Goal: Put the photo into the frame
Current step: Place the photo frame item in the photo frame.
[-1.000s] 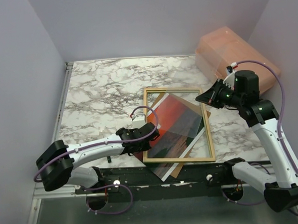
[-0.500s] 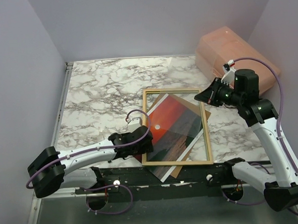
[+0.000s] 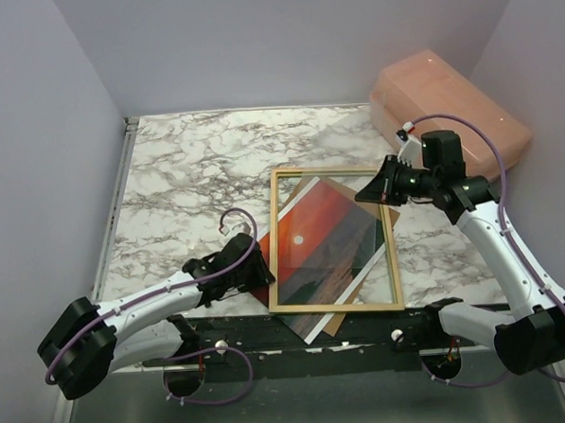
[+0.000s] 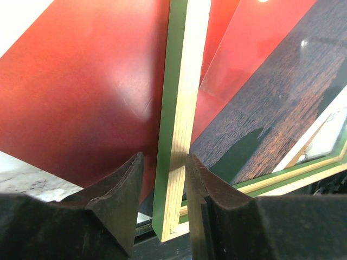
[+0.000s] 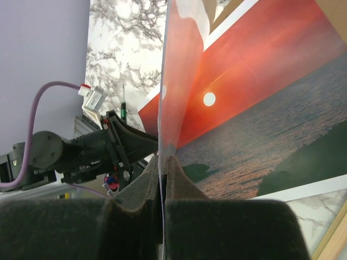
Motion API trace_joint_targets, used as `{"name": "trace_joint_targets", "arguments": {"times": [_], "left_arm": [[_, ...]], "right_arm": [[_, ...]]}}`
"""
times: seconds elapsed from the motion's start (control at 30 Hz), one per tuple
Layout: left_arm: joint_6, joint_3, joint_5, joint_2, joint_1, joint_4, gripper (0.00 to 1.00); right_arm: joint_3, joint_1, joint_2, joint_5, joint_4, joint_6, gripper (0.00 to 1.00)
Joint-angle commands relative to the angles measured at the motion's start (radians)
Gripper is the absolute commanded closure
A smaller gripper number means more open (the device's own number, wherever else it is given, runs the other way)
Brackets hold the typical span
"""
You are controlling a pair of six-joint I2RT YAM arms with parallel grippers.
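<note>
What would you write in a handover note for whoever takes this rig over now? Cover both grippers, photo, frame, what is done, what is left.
Left gripper: open, fingers straddling the left rail of the frame, close to its near corner.
Right gripper: shut on the clear sheet by the frame's far right corner.
Photo: picture side up, askew under the frame, corners poking past the left and near rails.
Done: frame lies pale side up over the photo.
Left: square the photo to the frame and seat it.
</note>
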Motion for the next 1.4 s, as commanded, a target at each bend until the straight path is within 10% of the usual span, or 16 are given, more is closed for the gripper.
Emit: {"name": "trace_joint_targets", "arguments": {"times": [0.0, 1.37], "left_arm": [[0.043, -0.029, 0.068, -0.043, 0.047, 0.049, 0.63], [0.106, 0.005, 0.077, 0.062, 0.061, -0.012, 0.88]], "right_arm": [[-0.019, 0.000, 0.011, -0.104, 0.061, -0.019, 0.99], [-0.071, -0.001, 0.000, -0.263, -0.081, -0.050, 0.99]]}}
